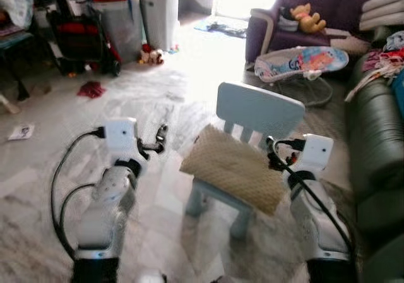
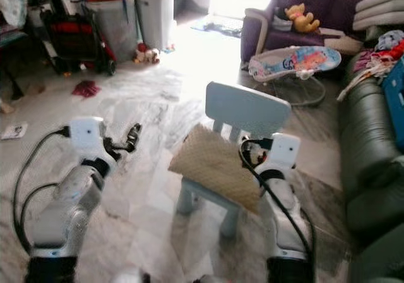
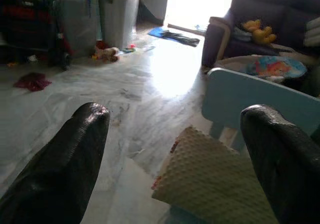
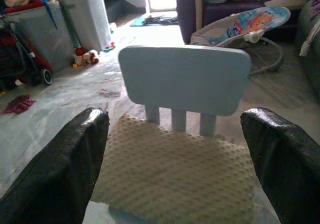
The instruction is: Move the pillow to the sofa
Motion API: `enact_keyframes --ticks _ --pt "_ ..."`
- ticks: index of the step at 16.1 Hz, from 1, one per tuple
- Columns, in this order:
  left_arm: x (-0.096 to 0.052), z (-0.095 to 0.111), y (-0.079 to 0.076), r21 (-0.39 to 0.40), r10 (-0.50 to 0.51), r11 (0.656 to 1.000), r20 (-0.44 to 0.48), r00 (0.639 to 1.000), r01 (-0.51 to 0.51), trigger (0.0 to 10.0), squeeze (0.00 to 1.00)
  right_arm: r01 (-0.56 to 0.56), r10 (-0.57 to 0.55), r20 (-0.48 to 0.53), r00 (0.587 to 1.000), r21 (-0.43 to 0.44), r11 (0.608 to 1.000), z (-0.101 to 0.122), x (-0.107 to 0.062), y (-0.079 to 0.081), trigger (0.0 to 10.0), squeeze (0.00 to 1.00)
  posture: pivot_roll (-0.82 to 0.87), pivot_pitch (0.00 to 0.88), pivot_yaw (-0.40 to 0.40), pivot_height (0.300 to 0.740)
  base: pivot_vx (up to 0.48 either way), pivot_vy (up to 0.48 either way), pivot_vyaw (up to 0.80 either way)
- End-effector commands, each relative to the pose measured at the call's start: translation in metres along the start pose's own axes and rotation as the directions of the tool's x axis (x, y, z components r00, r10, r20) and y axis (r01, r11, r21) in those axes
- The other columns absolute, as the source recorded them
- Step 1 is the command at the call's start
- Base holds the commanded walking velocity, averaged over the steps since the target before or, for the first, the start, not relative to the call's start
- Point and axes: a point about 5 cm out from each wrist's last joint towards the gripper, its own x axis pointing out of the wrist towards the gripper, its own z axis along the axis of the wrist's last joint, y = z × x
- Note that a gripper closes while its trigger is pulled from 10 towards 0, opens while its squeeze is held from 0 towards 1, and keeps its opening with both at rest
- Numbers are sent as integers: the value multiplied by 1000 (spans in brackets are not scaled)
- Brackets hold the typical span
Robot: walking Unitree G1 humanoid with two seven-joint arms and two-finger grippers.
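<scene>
A beige dotted pillow [image 1: 232,167] lies on the seat of a small pale-blue chair [image 1: 259,111] in the middle of the floor. My left gripper [image 1: 160,138] is raised to the left of the pillow, apart from it, with its fingers [image 3: 60,159] spread open and the pillow [image 3: 215,184] ahead between them. My right gripper [image 1: 274,151] is at the pillow's right edge, open, its fingers [image 4: 60,164] wide on either side of the pillow [image 4: 180,179]. A dark green sofa [image 1: 375,150] runs along the right. A purple sofa [image 1: 315,11] stands at the back right.
A baby bouncer [image 1: 302,63] sits behind the chair. Clothes and folded bedding lie on the green sofa's far end [image 1: 385,49]. A stroller [image 1: 79,36], grey bins [image 1: 158,14], toys [image 1: 151,55] and a red cloth [image 1: 92,89] are at the back left on the marble floor.
</scene>
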Motion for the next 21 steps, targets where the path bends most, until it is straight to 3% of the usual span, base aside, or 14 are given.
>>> enact_keyframes --ticks 1,13,21 --pt "2 2 3 -1 17 1000 7 1000 -17 10000 0 -5 5 0 1000 -1 1000 2 1 1 10000 0 13 0 -69 740 0 0 0" --pt "5 2 4 -4 21 1000 3 1000 -21 10000 0 0 0 -7 1000 -5 1000 2 2 1 10000 0 10 0 -70 740 0 434 -713" --pt "5 9 -4 61 -41 997 49 998 38 10000 0 12 -12 2 1000 -6 1000 3 3 -1 10000 0 14 0 -69 740 0 54 0"
